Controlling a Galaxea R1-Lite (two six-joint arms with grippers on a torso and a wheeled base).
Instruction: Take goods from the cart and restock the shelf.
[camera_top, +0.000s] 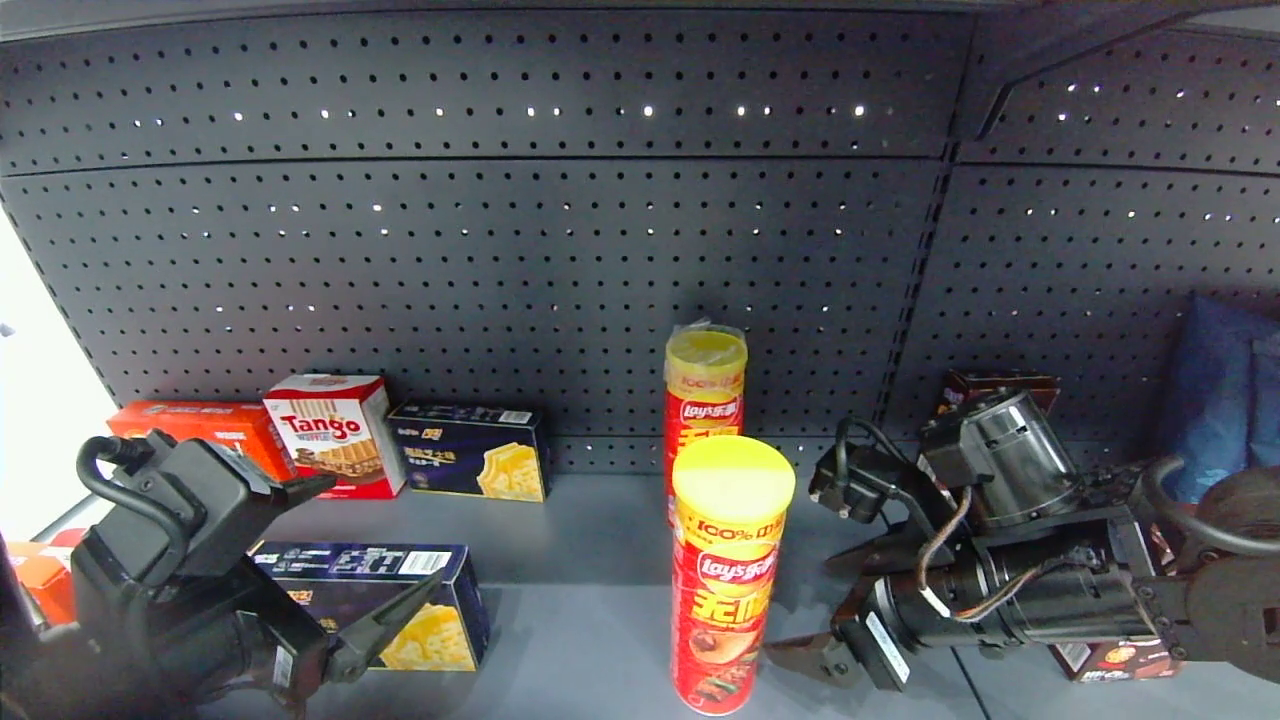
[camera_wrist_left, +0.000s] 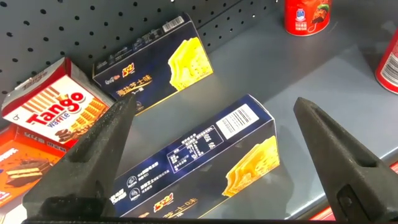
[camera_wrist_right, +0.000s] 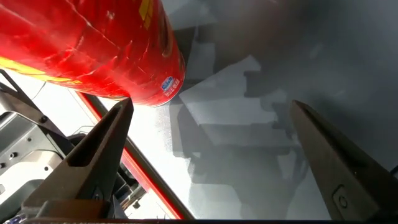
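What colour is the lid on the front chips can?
Yellow lid on the red chips can, best seen in the head view.

Blue bag (camera_top: 1222, 385) cut off at the right edge; dark box (camera_top: 1030, 381) half hidden behind the right arm (camera_top: 1050, 595).

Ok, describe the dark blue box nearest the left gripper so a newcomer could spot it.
Look at the grey shelf below the pegboard wall, left side. A dark blue box lies near the front edge, by the open left gripper. Its twin sits against the wall beside the red-and-white wafer box; this one lies forward of that row.
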